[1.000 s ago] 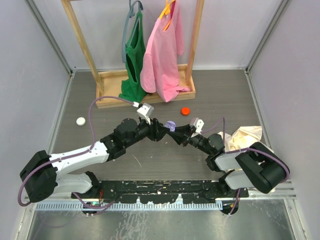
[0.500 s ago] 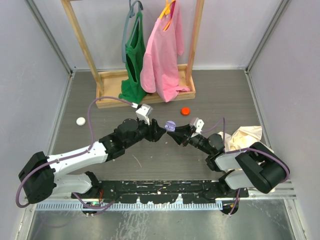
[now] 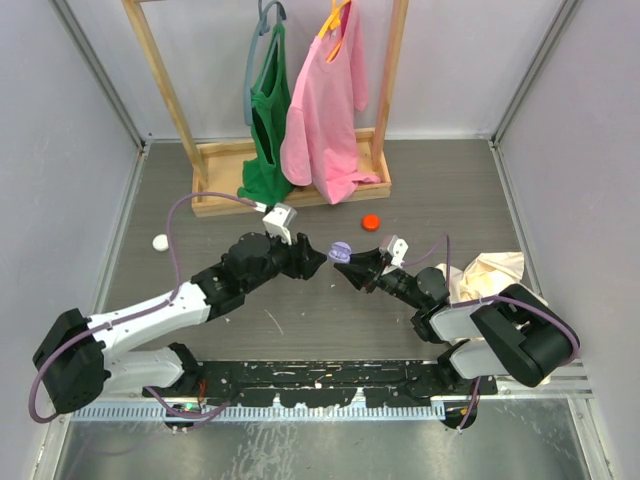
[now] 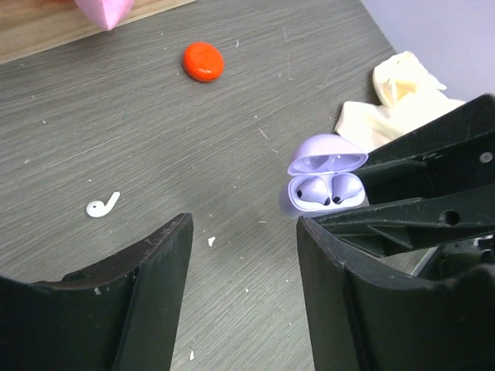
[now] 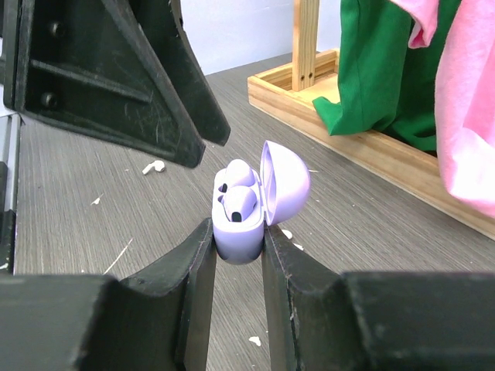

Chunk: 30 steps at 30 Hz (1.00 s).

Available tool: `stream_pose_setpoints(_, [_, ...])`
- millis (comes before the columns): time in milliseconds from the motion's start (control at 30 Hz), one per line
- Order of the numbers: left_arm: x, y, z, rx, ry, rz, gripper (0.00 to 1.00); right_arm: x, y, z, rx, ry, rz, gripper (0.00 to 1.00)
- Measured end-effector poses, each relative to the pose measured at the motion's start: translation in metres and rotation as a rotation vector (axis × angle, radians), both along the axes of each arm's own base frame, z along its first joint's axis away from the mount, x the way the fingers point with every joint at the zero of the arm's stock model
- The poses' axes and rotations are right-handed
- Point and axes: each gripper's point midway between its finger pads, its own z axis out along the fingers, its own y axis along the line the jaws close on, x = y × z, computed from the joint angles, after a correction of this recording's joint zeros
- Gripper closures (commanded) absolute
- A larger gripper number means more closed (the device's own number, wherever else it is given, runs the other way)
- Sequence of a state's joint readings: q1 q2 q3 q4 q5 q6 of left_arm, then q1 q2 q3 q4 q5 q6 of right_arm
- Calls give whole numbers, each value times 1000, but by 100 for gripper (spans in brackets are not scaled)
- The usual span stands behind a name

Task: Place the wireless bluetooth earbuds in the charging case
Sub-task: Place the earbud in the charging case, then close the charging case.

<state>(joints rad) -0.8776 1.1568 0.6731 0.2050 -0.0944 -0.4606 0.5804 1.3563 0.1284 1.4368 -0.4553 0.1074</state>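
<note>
Right wrist view shows a small pale lavender plastic charging case (image 5: 246, 232), its rounded lid hinged open, clamped by its lower body between the two black fingers of the right claw (image 5: 237, 238). Two tiny pale lavender earbuds (image 5: 240, 202) sit side by side in its wells. Left wrist view shows the left claw (image 4: 244, 232) with its fingers spread wide apart, gripping nothing; the case is just beyond its right finger and not touching it. From above, both arms reach forward and inward over the grey wood-grain bench (image 3: 320, 322), their claws facing each other near its middle with the case between them. A round orange-red cap (image 4: 203, 61) lies farther back on the bench.
</note>
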Motion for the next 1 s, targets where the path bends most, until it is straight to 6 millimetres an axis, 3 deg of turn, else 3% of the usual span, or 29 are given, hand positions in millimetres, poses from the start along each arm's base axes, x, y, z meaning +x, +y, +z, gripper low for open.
stream_pose_setpoints(233, [3, 15, 20, -76, 37, -22, 21, -4, 2, -1, -3, 1, 28, 99])
stream_pose_setpoints(433, [-3, 16, 41, -129, 81, -92, 9, -13, 9, 2, -4, -6, 93, 99])
stream_pose_setpoints(767, [-26, 8, 53, -197, 198, -226, 7, -26, 32, 28, 8, -56, 271, 99])
stream_pose_setpoints(1000, [-35, 4, 51, -228, 270, -267, 8, -39, 42, 33, -7, -53, 355, 99])
